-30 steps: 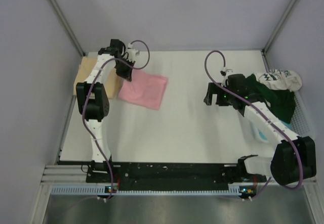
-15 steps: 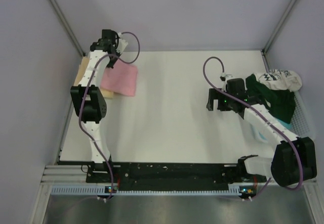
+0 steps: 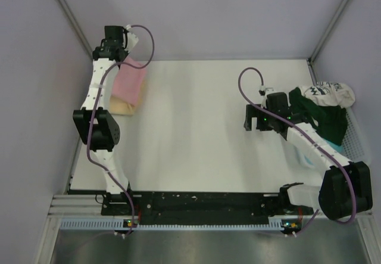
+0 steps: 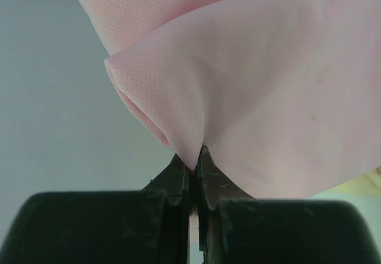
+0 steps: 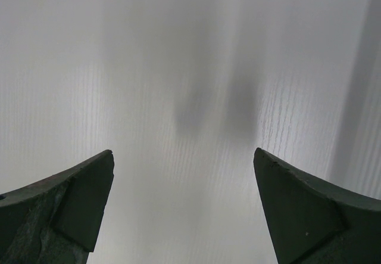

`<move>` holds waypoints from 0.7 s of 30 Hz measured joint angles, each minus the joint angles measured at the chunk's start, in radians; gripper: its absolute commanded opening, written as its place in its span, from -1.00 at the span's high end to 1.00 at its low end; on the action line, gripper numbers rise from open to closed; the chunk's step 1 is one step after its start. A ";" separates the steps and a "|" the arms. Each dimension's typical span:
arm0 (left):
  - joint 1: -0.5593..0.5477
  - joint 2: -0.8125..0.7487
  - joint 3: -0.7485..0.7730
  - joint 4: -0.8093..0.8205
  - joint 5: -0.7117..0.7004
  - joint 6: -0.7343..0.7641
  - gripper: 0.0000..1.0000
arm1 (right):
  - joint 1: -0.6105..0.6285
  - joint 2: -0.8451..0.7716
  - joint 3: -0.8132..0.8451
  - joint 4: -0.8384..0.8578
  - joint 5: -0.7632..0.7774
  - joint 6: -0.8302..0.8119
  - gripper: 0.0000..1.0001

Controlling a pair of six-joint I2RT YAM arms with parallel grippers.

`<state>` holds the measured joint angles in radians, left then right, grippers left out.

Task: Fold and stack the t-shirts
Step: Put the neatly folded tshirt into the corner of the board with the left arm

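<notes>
Now the left hand [image 4: 191, 161] is shut tight on a fold of the pink t-shirt [image 4: 268, 97]. It has carried it across the bench [image 3: 196, 127] to the far left corner, over the tan t-shirt [image 3: 121, 104], so stacking looks close. The pink cloth is soft, thin, full of tiny dots. The right hand [image 3: 250, 121] is wide open and empty.

White table [image 3: 202, 133], two lots of laundry: a folded tan t-shirt [image 3: 119, 105] lies in the far left corner, just below the left gripper [image 4: 191, 164] and partly covered by a pink t-shirt [image 3: 130, 79]. A heap with a dark green t-shirt [image 3: 324, 118] and a white printed t-shirt [image 3: 327, 93] sits to the right gripper's [image 5: 183, 151] outer side.
</notes>
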<state>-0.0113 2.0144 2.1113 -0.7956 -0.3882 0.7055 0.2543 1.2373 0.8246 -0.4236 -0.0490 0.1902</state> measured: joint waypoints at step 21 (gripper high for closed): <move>0.169 0.167 -0.077 0.164 -0.163 -0.005 -0.97 | 0.000 0.000 0.000 -0.013 0.000 -0.008 -0.97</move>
<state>0.1577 2.1818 2.0338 -0.6312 -0.5510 0.7002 0.2543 1.2373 0.8246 -0.4366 -0.0490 0.1825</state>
